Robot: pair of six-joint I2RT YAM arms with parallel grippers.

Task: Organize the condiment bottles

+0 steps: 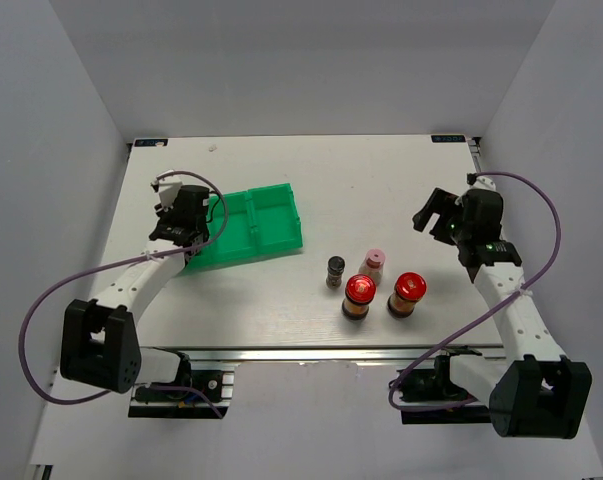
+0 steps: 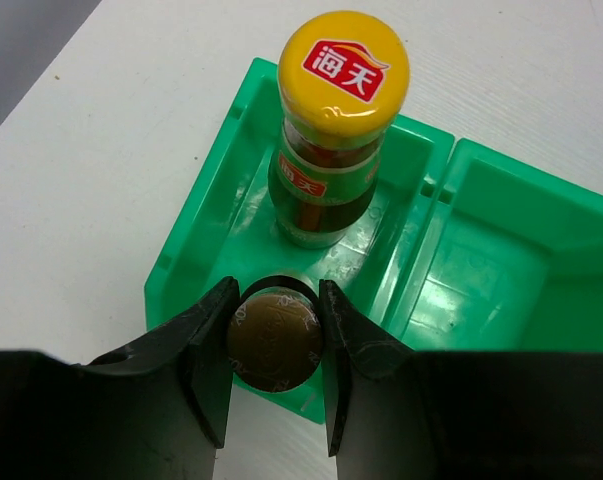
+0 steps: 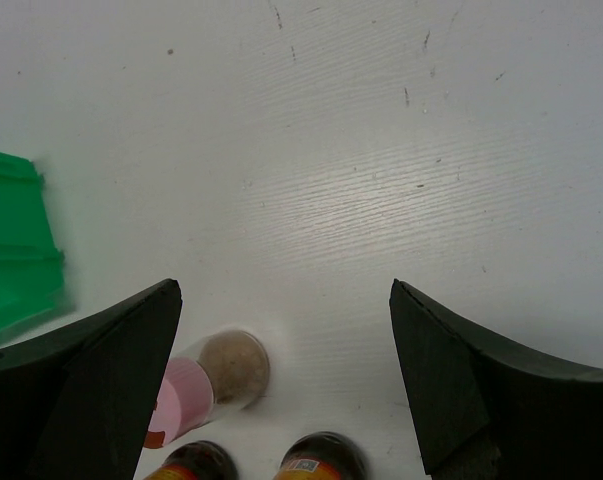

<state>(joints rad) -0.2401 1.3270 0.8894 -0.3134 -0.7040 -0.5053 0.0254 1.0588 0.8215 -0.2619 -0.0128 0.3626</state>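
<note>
My left gripper [image 1: 186, 225] [image 2: 274, 300] is shut on a slim brown bottle [image 2: 274, 338]. Only its round brown end shows, held over the near wall of the green tray [image 2: 181, 262]. A second slim brown bottle with a yellow cap [image 2: 341, 110] stands upright in that same tray compartment, just beyond. On the table stand the grey-capped bottle [image 1: 335, 271], the pink-capped bottle [image 1: 373, 264] [image 3: 206, 380] and two red-lidded jars [image 1: 358, 296] [image 1: 406, 293]. My right gripper [image 1: 439, 215] [image 3: 286, 300] is open and empty, behind and to the right of them.
The green tray [image 1: 256, 225] lies left of centre, with its right compartments holding nothing. Its corner shows in the right wrist view [image 3: 16, 250]. White walls close in the table on the left, right and back.
</note>
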